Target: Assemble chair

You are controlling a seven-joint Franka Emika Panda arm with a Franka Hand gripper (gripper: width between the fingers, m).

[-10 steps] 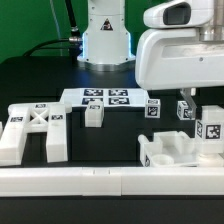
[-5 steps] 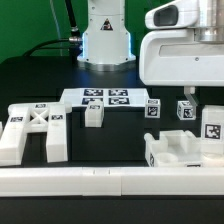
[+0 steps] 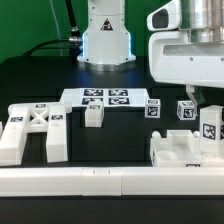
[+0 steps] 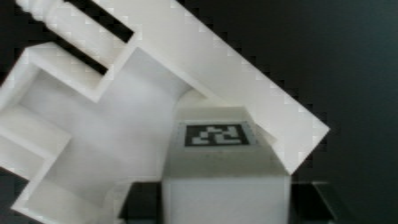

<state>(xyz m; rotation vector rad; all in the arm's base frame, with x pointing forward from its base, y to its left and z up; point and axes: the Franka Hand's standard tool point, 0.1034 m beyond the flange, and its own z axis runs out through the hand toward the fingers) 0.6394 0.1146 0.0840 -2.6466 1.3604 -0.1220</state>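
The gripper (image 4: 217, 208) is clamped on a chunky matte white chair leg (image 3: 210, 126) with a black-and-white tag, upright at the recessed white seat block (image 3: 175, 150) beside the rail (image 3: 90, 180), at the exterior view's right.

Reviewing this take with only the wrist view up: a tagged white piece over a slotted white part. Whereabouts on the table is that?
Observer: At the exterior view's right, by the long white rail nearest that camera; the gripper holds the tagged leg upright at the slotted part.
Operator: Other parts elsewhere?
Observer: The X-braced frame lies at the exterior view's left.
Operator: And between?
Observer: A small white block sits in front of the marker board.
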